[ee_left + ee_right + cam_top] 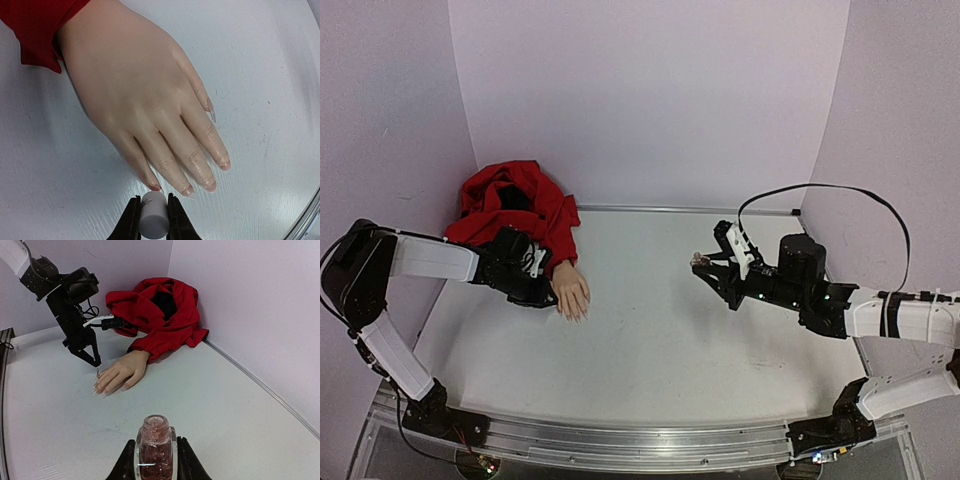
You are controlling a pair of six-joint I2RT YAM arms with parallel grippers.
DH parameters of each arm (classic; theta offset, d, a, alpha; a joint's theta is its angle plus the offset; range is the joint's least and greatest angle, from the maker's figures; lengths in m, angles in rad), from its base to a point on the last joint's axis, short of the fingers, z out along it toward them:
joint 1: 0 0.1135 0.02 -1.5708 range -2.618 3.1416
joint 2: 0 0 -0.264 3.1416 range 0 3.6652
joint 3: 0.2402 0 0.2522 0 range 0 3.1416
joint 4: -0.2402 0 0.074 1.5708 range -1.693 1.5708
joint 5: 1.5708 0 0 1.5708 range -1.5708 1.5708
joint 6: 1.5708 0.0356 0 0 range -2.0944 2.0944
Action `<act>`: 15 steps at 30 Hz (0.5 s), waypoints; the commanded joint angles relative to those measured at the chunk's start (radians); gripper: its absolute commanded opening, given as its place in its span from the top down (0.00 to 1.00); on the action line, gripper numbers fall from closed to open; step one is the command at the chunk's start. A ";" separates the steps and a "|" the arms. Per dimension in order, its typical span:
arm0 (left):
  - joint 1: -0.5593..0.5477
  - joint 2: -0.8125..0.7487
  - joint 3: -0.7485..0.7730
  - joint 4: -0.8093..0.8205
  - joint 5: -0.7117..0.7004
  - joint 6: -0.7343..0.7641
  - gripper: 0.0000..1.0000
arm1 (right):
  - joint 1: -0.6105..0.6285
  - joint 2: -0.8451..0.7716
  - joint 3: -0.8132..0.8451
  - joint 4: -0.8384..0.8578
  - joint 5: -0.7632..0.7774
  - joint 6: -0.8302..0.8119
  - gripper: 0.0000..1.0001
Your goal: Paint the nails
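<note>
The flesh-coloured mannequin hand (570,292) lies palm down on the white table, its red sleeve (515,205) bunched behind it. In the left wrist view the hand (145,100) shows its nails: the little finger's nail (156,187) has a reddish tip, and the other nails (212,186) are pale. My left gripper (152,226) is shut on the white cap (152,210), just over the little finger's tip; it also shows in the top view (542,288). My right gripper (156,462) is shut on the open pinkish polish bottle (156,442), held at mid-right (700,260).
Pale lilac walls close the table at the back and both sides. A metal strip (680,210) runs along the back wall's foot. An aluminium rail (620,445) carries the arm bases at the near edge. A black cable (840,190) loops above the right arm.
</note>
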 commanded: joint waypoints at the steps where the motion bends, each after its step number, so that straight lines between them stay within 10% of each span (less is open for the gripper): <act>1: -0.003 0.004 0.040 0.029 0.003 0.012 1.00 | -0.005 -0.009 0.009 0.056 -0.014 0.005 1.00; 15: -0.003 0.020 0.039 0.048 0.011 0.012 1.00 | -0.006 -0.009 0.007 0.056 -0.014 0.005 1.00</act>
